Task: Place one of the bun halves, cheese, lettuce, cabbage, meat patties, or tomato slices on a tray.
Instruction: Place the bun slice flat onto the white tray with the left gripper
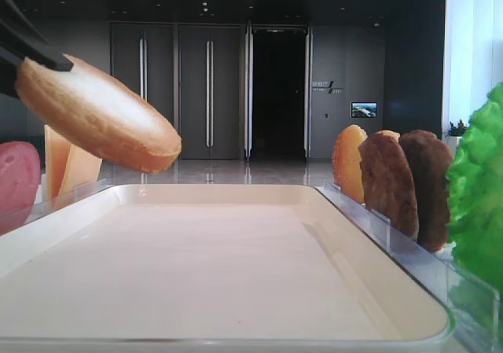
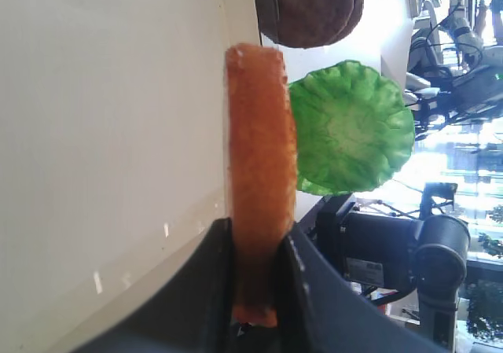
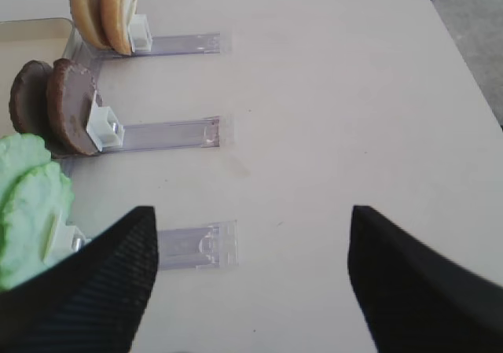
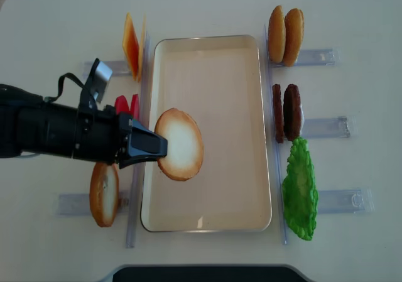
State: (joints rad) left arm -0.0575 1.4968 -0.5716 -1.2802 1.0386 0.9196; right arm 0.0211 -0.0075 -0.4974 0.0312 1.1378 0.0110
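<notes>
Carrying a bun half [image 4: 181, 144] pinched by its edge, the left gripper [image 4: 151, 145] holds it tilted over the left-centre of the cream tray [image 4: 242, 75], so the next move is likely lowering and letting go. The right gripper [image 3: 251, 278] hangs with jaws apart, holding nothing, at the bottom of its wrist view. That bun is a thick disc, golden rim and pale flat face; the tray looks smooth and low-rimmed.

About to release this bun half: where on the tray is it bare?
The whole tray floor is bare, rim to rim; the left hand holds the bun half over its left-centre. Crowded: the patties and lettuce along the right rim.
</notes>
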